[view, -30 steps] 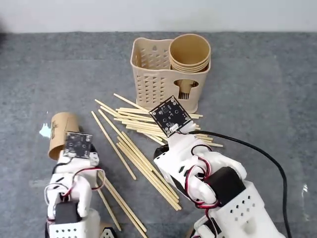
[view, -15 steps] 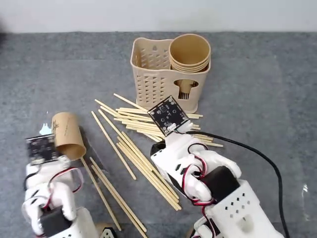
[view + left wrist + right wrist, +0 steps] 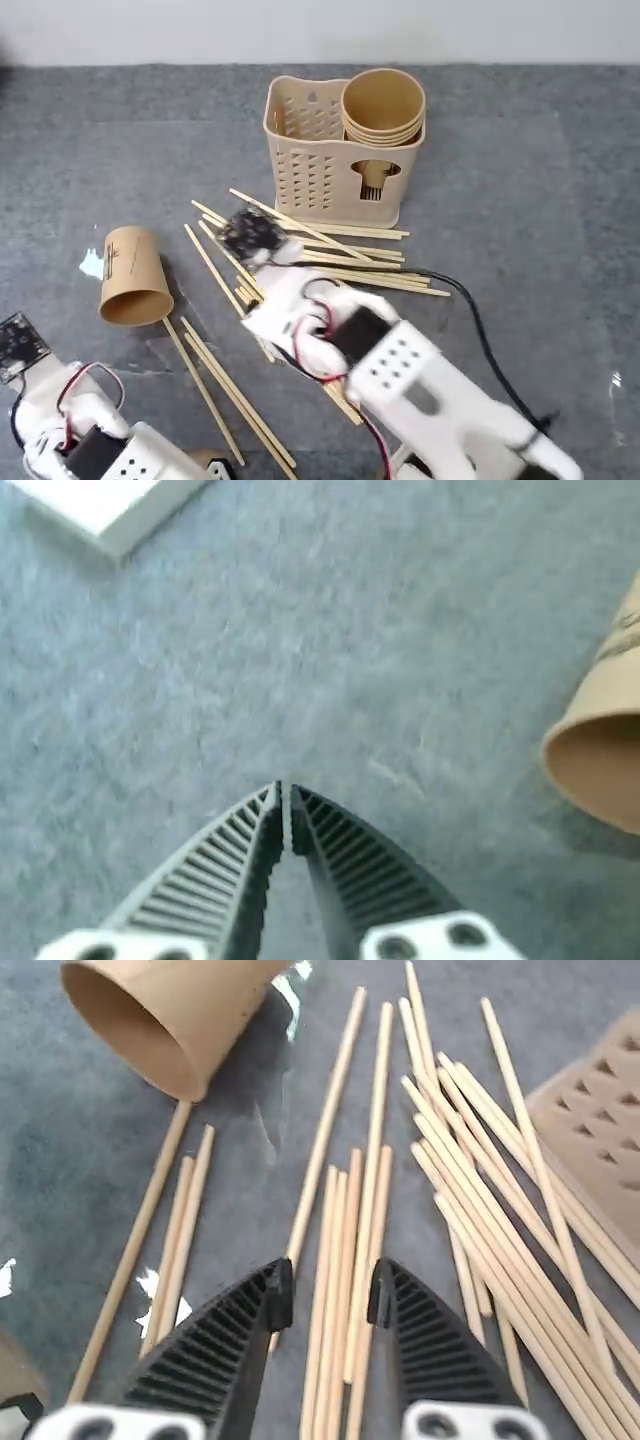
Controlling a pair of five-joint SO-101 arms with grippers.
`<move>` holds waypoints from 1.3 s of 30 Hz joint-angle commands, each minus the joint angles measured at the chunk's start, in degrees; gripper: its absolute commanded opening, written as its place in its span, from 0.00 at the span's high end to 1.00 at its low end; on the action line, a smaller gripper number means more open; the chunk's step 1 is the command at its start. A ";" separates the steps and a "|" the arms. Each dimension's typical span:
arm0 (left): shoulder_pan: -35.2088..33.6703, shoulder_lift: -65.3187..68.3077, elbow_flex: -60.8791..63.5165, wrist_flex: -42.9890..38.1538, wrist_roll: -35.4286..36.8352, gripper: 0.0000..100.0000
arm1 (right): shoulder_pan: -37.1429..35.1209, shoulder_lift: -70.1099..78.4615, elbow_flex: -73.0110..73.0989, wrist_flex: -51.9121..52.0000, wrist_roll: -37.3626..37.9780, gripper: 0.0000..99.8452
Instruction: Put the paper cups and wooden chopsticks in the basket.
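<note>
1. Grey, felt-like worktop (image 3: pixel 560 250) fills the high view, with a pale strip of wall along the top edge.
2. A beige perforated basket (image 3: pixel 315 175) stands upright at upper centre. A stack of paper cups (image 3: pixel 383 105) sits upright in its right-hand compartment, mouths up.
3. One loose paper cup (image 3: pixel 133 275) lies on its side at centre left, well apart from the basket. Its open mouth faces the lower edge of the frame.
4. Wooden chopsticks (image 3: pixel 340 250) lie flat and scattered on the worktop in front of the basket, from centre to lower centre, many crossing one another. A few lie just beside the loose cup's mouth.
5. The left arm (image 3: pixel 70 440) sits in the lower left corner. Its jaws are closed almost tip to tip, with only a hairline gap, and grip nothing. They hang over bare worktop, with the loose cup's mouth near them.
6. The right arm (image 3: pixel 400 365) stretches from lower right to centre, over the chopsticks. Its jaws stand partly open and hold nothing. Their tips straddle a bundle of near-parallel chopsticks lying beneath; whether they touch the wood cannot be told.
</note>
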 commanded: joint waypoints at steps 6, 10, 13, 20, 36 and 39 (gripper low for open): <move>-0.79 -1.05 2.51 0.09 -0.09 0.99 | -6.20 18.59 -18.11 -2.24 -0.62 0.77; -0.79 -1.05 2.77 0.35 -0.09 0.99 | -8.57 25.45 -23.56 -2.42 -0.35 0.67; -0.70 -1.05 3.21 0.44 -0.09 0.99 | -9.89 29.49 -27.52 -2.42 -0.18 0.67; -0.62 -1.05 3.21 0.44 -0.09 0.99 | -11.12 38.11 -36.66 -2.51 -0.18 0.67; -0.53 -1.05 3.21 0.53 -0.09 0.99 | -12.35 58.59 -54.42 -2.51 -0.18 0.71; -0.53 -1.05 3.21 0.53 -0.09 0.99 | -10.86 60.79 -57.14 -2.42 -0.18 0.85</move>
